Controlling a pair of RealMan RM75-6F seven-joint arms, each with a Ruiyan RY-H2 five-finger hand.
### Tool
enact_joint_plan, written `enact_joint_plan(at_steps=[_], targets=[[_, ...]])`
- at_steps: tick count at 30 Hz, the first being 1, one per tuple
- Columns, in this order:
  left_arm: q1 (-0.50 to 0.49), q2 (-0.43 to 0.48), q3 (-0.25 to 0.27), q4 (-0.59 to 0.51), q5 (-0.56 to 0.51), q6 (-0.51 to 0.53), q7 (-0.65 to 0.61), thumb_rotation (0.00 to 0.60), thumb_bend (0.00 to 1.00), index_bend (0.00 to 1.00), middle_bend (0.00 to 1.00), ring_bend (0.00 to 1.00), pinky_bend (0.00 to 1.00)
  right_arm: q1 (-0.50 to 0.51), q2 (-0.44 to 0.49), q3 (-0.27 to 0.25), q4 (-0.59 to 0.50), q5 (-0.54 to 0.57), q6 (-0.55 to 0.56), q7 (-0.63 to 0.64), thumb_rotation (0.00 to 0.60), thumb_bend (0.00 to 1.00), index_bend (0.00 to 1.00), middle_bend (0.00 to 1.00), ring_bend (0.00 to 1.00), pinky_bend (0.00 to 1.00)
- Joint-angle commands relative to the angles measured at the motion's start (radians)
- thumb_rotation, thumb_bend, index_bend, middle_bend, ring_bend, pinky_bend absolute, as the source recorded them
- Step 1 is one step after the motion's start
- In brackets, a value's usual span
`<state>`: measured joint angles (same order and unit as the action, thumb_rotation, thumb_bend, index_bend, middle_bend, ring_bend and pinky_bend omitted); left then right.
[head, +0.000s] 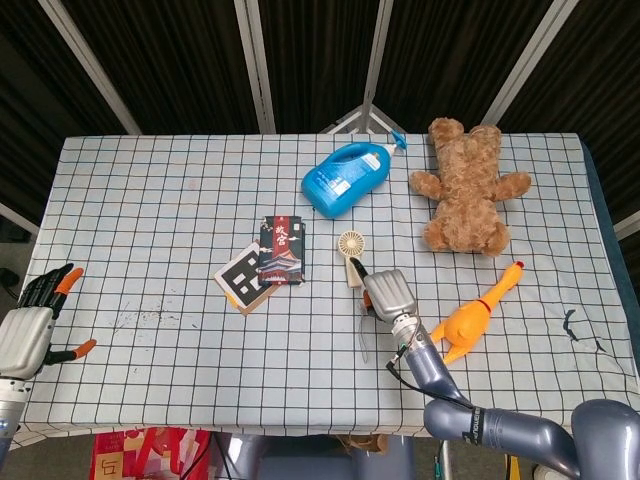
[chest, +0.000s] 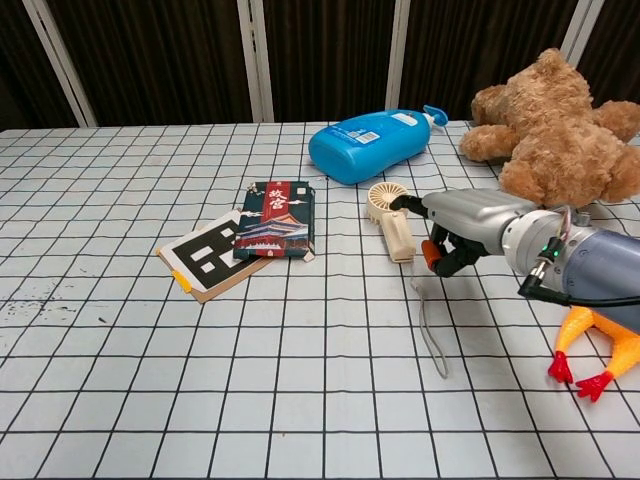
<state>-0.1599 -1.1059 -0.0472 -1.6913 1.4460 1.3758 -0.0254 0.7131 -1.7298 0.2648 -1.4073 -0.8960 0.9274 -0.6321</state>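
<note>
In the head view, the right hand (head: 388, 293) is seen just beside the handle of the small fan (head: 351, 255), near the middle of the surface (head: 150, 200); whether they touch cannot be told. The left hand (head: 30, 325) is held open at the left edge, holding nothing.

In the chest view, the right hand (chest: 455, 228) is shown with fingers curled but apart, nothing held, beside the fan (chest: 390, 221). The rubber chicken (chest: 600, 345) lies near the right edge.

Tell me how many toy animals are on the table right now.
2. A brown teddy bear lies at the far right of the table, and an orange rubber chicken lies nearer the front, just right of the right hand.
</note>
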Motion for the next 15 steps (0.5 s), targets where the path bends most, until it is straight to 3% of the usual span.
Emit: enact_joint_plan(at_steps=[1, 15], targets=[[0.0, 0.0, 0.0, -0.001, -0.001, 0.0, -0.001, 0.6, 0.09, 0.0, 0.0, 0.0, 0.0, 0.005, -0.003, -0.003, 0.007, 0.004, 0.003, 0.005, 0.6, 0.74, 0.0, 0.79, 0.89, 0.93], [0.001, 0.001, 0.002, -0.004, 0.001, 0.001, -0.002, 0.6, 0.09, 0.0, 0.0, 0.0, 0.0, 0.021, -0.009, -0.024, 0.024, 0.034, 0.014, 0.011, 0.6, 0.74, 0.0, 0.79, 0.89, 0.93]])
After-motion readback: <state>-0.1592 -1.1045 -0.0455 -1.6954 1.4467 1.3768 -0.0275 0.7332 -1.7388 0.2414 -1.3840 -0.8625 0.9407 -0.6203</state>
